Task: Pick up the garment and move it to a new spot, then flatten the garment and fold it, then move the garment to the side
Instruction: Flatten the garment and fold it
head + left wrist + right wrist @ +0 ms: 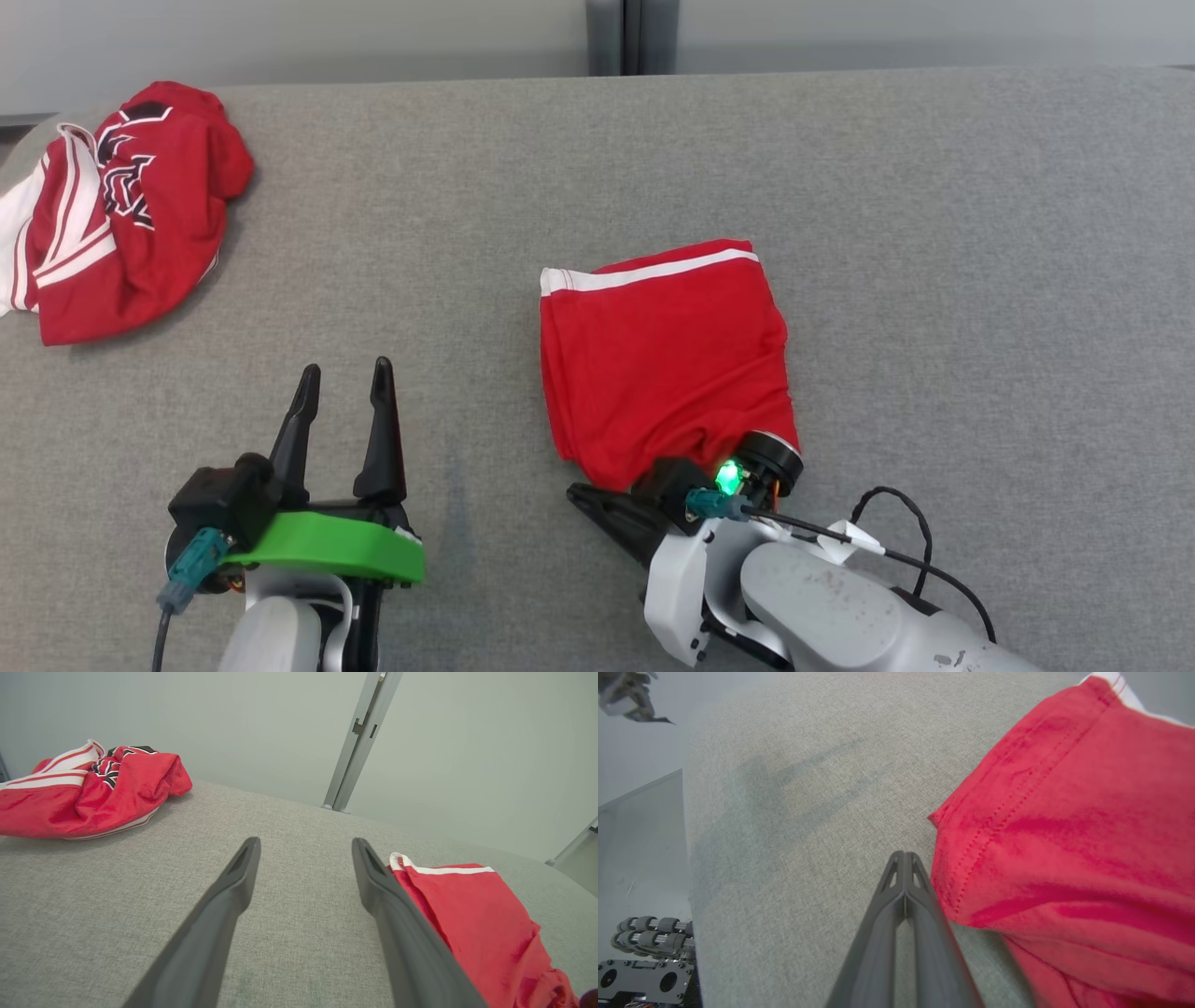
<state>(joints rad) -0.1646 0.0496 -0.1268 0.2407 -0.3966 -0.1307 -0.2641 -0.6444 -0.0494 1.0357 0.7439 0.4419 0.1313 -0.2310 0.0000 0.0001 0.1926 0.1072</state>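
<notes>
right claw [903,856] pinched closed, empty, beside folded red garment [663,355]; left claw [344,373] wide; crumpled jersey [140,224] lettering unreadable.

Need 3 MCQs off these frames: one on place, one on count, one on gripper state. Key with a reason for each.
1. Where on the grey table does the folded red garment lie?
A) far-left corner
B) middle, beside the right gripper
C) overhanging the right edge

2. How many garments are on the table?
A) one
B) two
C) three

3. The right gripper is:
A) wide open
B) shut on the garment
C) shut, holding nothing

Key:
1 B: the head view shows it mid-table, next to the right gripper.
2 B: besides the folded red garment there is the crumpled jersey at the far left.
3 C: the right wrist view shows it closed with nothing between, the cloth lying beside it.
</notes>
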